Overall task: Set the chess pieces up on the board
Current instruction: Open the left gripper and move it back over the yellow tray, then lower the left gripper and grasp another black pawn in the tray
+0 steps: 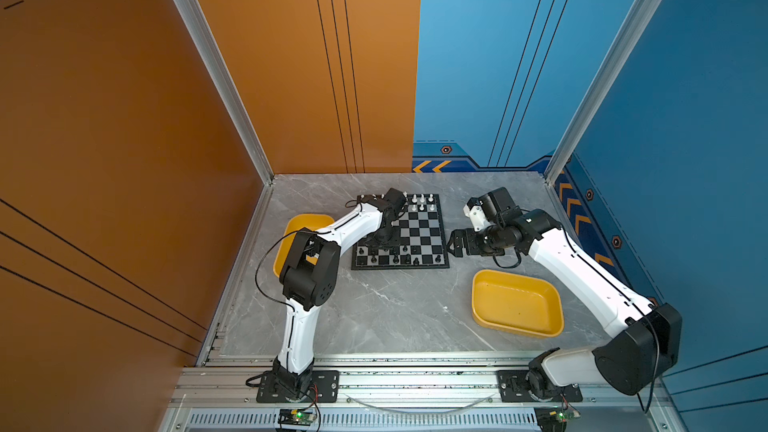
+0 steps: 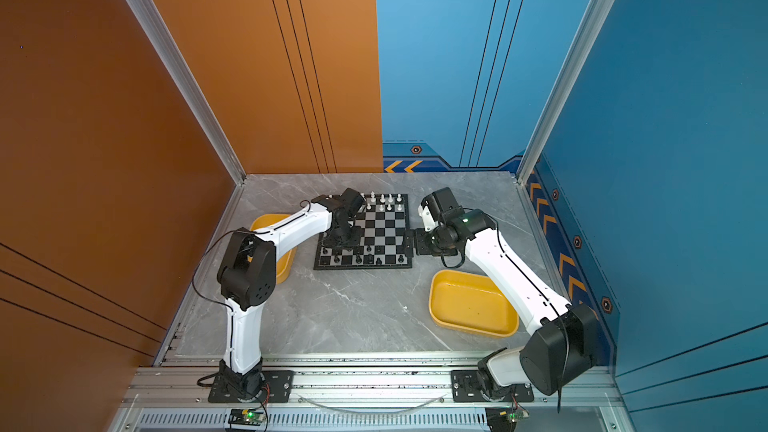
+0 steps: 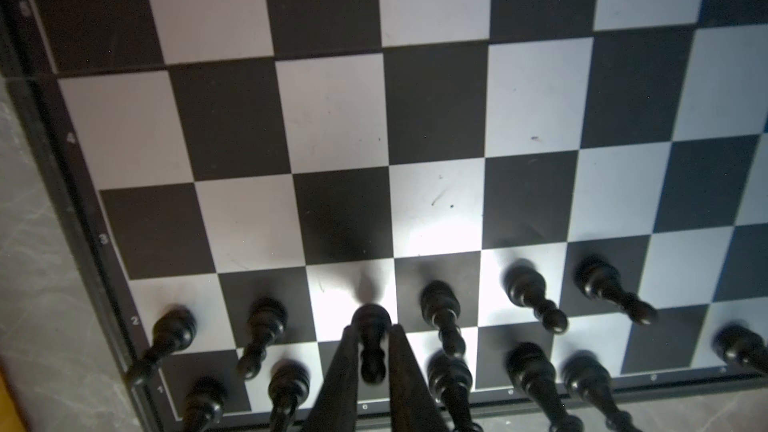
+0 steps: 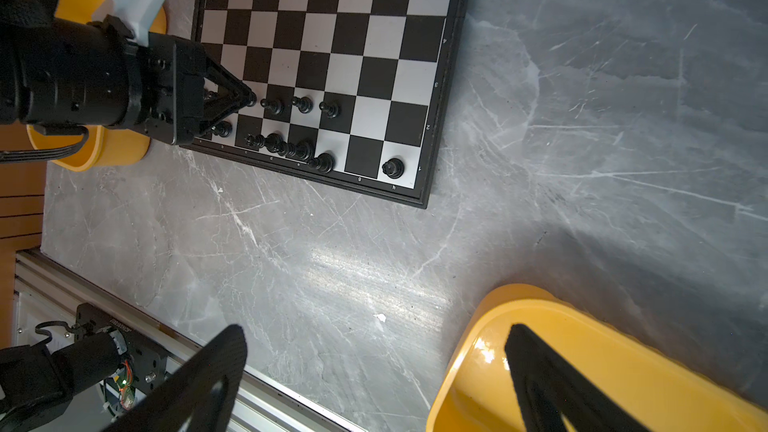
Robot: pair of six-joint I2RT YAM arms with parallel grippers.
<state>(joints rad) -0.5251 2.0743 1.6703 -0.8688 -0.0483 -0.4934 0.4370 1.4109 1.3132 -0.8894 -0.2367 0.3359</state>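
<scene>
**A:** Nearest us, the yellow tray [image 1: 515,305] on the right shows nothing inside. The right gripper [image 4: 378,328] hangs over the table [image 1: 374,309] beside it, jaws spread wide and empty.

**B:** So the action's on the board?

**A:** Yes. The board [image 1: 424,230] lies mid-table, with the second yellow tray [image 1: 299,222] just left of it. Black chessmen [image 3: 442,309] fill its two near rows, with gaps toward the right arm's side. The left gripper [image 3: 373,329] is down in the second row. Its fingers [image 3: 343,376] bracket one black pawn [image 3: 371,361], which stands upright on a light square.

**B:** Pinching it or letting go?

**A:** Can't tell. The fingers sit tight on either side with barely a sliver between, so I won't call it.

**B:** How would these handle?

**A:** My read is featherlight, hard, glossy plastic on a narrow round base. That makes them easy to topple or squirt out of a pinch. I'd take one low on the stem, under the knob and straight from above, because neighbours stand just beside it.

**B:** And beyond?

**A:** White chessmen [image 1: 422,198] are gathered at the far edge, partly hidden by the left arm [image 1: 353,222].
</scene>
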